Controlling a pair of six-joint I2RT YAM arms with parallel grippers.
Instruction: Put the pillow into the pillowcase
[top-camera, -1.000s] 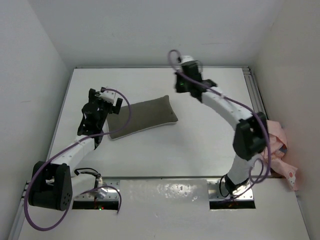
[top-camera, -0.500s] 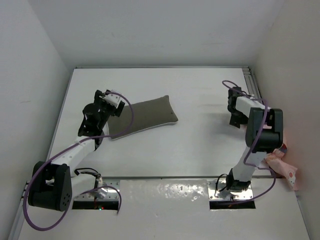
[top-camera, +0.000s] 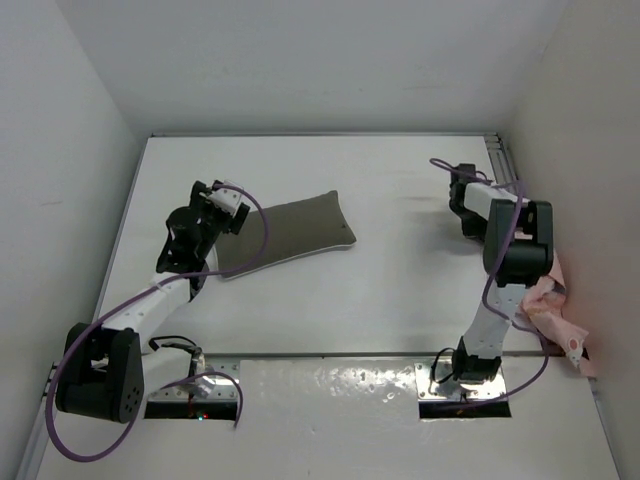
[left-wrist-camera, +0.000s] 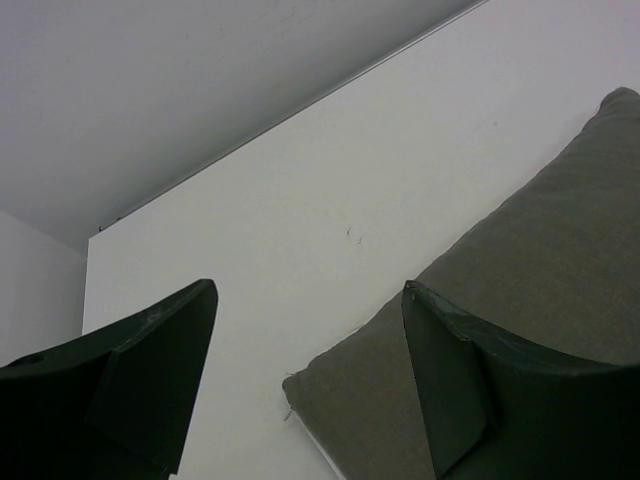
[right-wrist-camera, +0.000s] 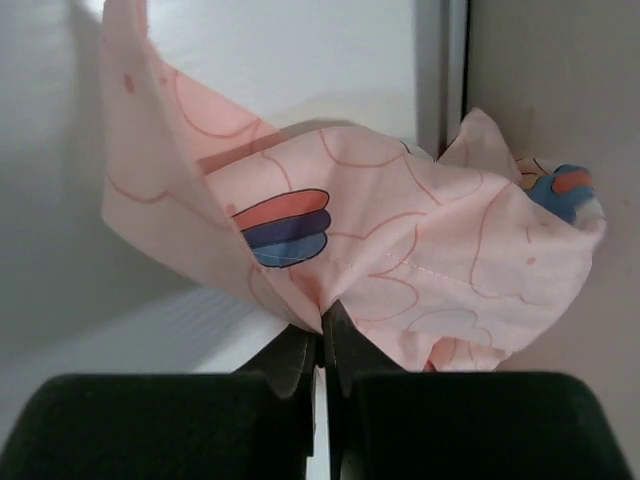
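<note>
Finds the pillow (top-camera: 290, 235) lying flat on the white table (top-camera: 400, 290), at about 9 o'clock from the centre, its long axis tilted. Hangs the left gripper (left-wrist-camera: 308, 300) over the pillow's 9 o'clock end, fingers (left-wrist-camera: 150, 370) spread wide with nothing between them, one above bare table and one above the grey fabric. Neither touches. Pinches the pillowcase (right-wrist-camera: 400, 270) in the right gripper (right-wrist-camera: 322, 345), fingers pressed together on a fold of the pink printed cloth. Places that bunched cloth at 4 o'clock, at the table's edge by the side wall (top-camera: 590, 200).
</note>
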